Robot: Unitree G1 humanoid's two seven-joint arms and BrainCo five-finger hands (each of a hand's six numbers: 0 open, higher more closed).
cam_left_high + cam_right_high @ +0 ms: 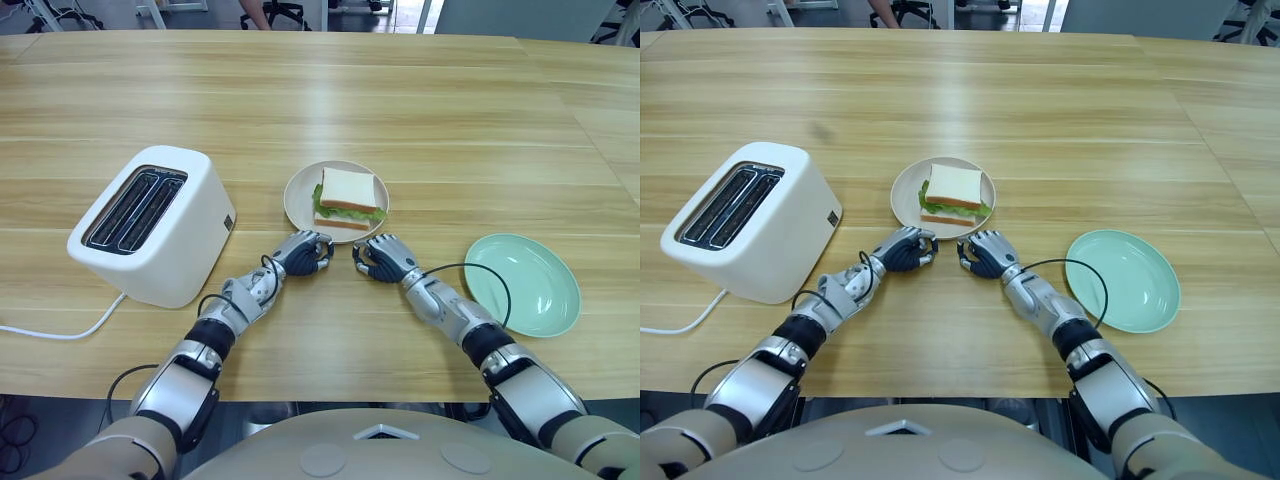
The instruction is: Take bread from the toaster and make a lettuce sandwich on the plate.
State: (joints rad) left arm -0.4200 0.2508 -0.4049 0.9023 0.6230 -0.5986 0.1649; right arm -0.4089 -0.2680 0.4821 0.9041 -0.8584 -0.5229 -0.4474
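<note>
On a beige plate [300,205] in the middle of the table sits a sandwich [348,196]: white bread on top, green lettuce showing between the slices. A white toaster [150,223] stands at the left with both slots empty. My left hand [303,252] rests on the table just in front of the plate's near-left rim, fingers curled, holding nothing. Close beside it, my right hand [384,258] lies in front of the plate's near-right rim, also curled and empty.
A pale green plate [525,283] with nothing on it lies at the right, near my right forearm. The toaster's white cord [60,330] trails off to the left along the table's front. Bare wooden table stretches behind the plate.
</note>
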